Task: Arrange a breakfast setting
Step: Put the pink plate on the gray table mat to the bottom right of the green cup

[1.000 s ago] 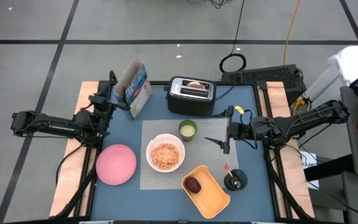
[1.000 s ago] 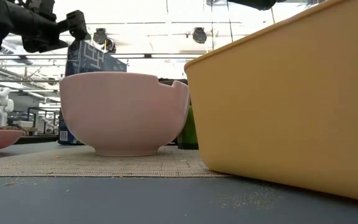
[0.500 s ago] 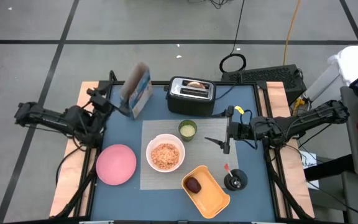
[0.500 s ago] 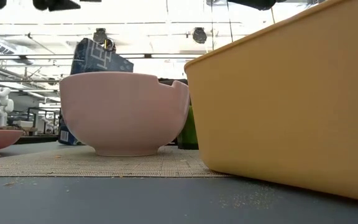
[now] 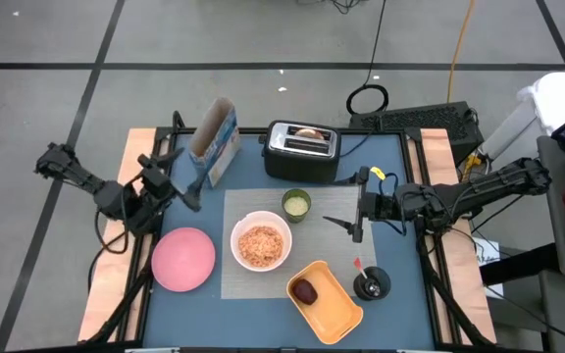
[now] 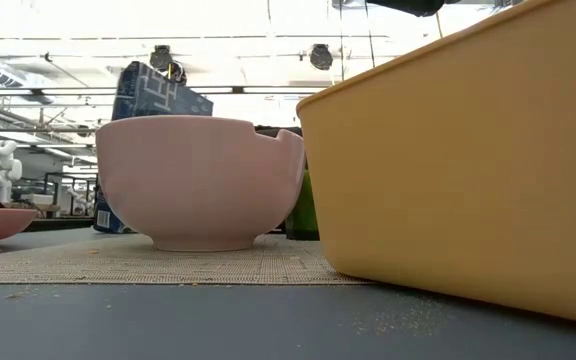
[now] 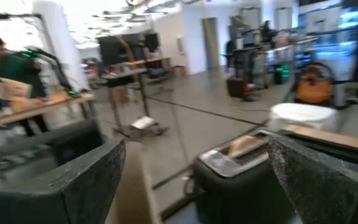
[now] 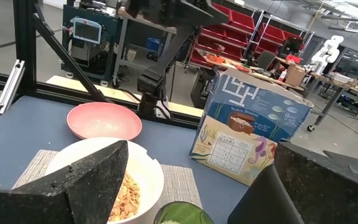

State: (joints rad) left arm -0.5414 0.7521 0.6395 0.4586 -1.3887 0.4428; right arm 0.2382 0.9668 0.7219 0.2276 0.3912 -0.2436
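Cereal fills our bowl (image 5: 261,244) on the placemat (image 5: 333,250), cup (image 5: 295,204) behind it, plate (image 5: 183,259) still off the mat, so both pincers, left (image 5: 178,186) and right (image 5: 346,224), hover wide and empty.

Blue box (image 8: 251,129) beside the toaster (image 5: 301,149): printed crossword-style grid and small print, too blurred to read.

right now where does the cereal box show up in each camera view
High view: the cereal box stands at the table's back left, beside the toaster.
Low view: its blue top rises behind the white bowl.
Left wrist view: I cannot make it out; only the toaster is clear.
Right wrist view: it stands beyond the bowl.
Shared landmark: the white bowl, except in the left wrist view.
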